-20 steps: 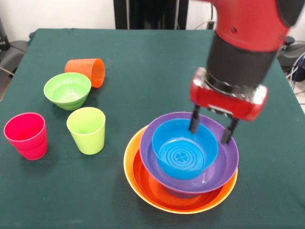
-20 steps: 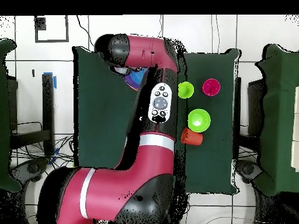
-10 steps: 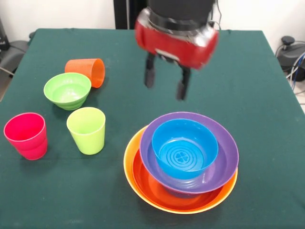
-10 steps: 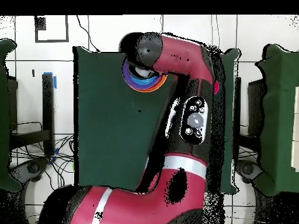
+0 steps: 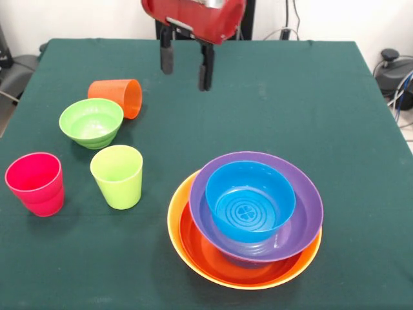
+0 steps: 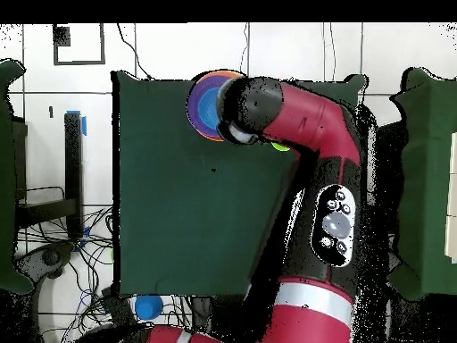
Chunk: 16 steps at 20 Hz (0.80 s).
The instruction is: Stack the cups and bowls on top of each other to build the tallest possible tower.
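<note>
The tower (image 5: 245, 219) stands front right of centre. Its base is a yellow-orange bowl (image 5: 175, 219), which holds a red-orange bowl (image 5: 197, 250), then a purple bowl (image 5: 308, 205), then a blue bowl (image 5: 250, 201). In the overhead view the tower (image 6: 207, 103) peeks out beside the arm. My gripper (image 5: 186, 64) hangs open and empty high above the table's far middle, well clear of the tower. At the left are an orange cup (image 5: 119, 95) on its side, a small green bowl (image 5: 91, 121), an upright lime green cup (image 5: 118, 174) and an upright pinkish red cup (image 5: 35, 183).
The green table (image 5: 335, 103) has open cloth on its right and far side. In the overhead view the arm (image 6: 312, 134) covers the cups, with only a sliver of lime green (image 6: 281, 147) showing. A small blue round thing (image 6: 147, 306) lies just past the table's edge by the robot's base.
The gripper has lifted off the blue bowl's rim and moved up, back and to the left in the front view. The blue bowl stays in the purple bowl.
</note>
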Each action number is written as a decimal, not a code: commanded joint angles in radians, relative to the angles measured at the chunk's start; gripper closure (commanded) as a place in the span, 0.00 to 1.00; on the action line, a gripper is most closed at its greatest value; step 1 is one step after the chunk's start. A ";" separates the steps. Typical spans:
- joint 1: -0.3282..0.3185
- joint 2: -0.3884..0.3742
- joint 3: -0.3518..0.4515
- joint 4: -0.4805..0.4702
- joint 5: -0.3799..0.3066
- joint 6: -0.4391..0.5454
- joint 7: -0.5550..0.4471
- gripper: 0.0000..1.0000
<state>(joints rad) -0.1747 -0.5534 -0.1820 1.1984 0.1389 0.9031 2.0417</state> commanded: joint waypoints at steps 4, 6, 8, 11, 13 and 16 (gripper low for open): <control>-0.042 -0.055 0.153 0.346 -0.084 -0.202 -0.126 0.00; -0.050 -0.055 0.158 0.354 -0.099 -0.225 -0.131 0.00; -0.059 -0.056 0.165 0.362 -0.112 -0.240 -0.135 0.00; -0.073 -0.060 0.173 0.375 -0.131 -0.257 -0.134 0.00; -0.075 -0.062 0.176 0.376 -0.141 -0.259 -0.128 0.00; -0.079 -0.066 0.181 0.376 -0.154 -0.257 -0.117 0.00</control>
<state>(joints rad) -0.2450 -0.6228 -0.1311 1.4796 0.0632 0.6952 2.0417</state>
